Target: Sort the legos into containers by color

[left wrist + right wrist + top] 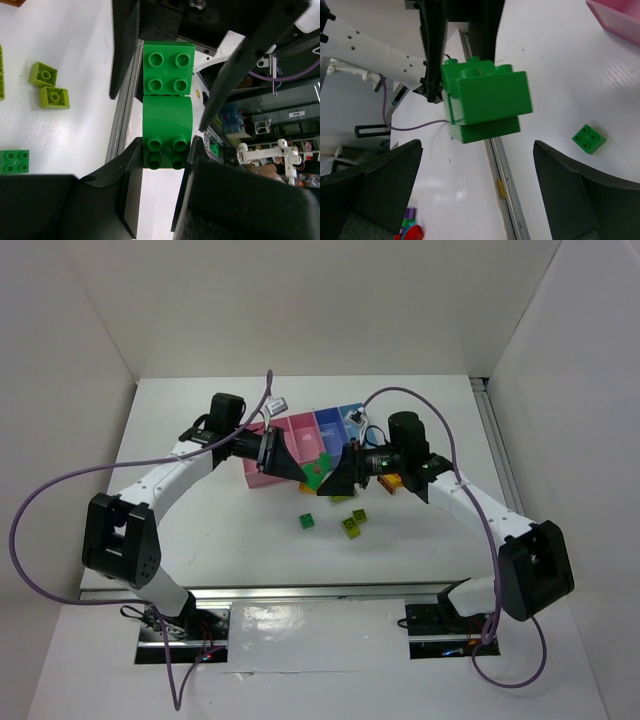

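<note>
Two joined dark green legos [167, 100] hang above the table, just in front of the containers [300, 430]. The left gripper [165, 150] is closed partway, pinching one end of them. The other end sits between the fingers of the right gripper [338, 478], which are spread wide with gaps either side. Both arms reach inward, grippers facing each other. A loose green lego [307, 521] and two lime legos [353, 525] lie nearer the table's front edge.
</note>
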You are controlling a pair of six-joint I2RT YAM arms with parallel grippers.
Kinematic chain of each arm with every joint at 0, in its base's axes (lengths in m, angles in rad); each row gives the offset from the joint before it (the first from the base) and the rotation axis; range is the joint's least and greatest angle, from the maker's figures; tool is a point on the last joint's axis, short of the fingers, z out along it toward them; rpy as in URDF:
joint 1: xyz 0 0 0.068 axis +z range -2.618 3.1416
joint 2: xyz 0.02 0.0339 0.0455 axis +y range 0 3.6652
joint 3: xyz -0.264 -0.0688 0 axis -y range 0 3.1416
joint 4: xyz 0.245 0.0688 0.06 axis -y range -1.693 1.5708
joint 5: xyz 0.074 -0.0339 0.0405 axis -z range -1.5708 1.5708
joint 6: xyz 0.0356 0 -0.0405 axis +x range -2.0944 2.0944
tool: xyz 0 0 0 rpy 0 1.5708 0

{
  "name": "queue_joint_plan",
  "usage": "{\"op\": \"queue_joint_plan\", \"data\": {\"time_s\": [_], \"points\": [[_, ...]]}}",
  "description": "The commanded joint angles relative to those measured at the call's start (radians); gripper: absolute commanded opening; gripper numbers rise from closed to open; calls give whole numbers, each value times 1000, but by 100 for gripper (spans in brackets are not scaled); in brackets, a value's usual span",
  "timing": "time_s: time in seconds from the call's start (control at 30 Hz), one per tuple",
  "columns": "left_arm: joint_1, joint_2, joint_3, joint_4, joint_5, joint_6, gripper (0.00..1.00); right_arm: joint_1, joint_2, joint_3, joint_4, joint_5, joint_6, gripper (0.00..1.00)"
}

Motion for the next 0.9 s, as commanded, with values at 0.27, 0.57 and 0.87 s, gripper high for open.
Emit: {"op": "queue_joint_plan", "data": {"time_s": [0.27, 0.57, 0.87], "points": [[2, 16, 39, 5, 63, 52, 0, 28, 20, 53, 159, -14, 81, 92], [2, 7, 29, -14, 96, 81, 0, 28, 50, 62, 217, -14, 132, 83], [-20, 7, 20, -43, 115, 114, 0, 37, 70, 41, 319, -54, 209, 76]]}}
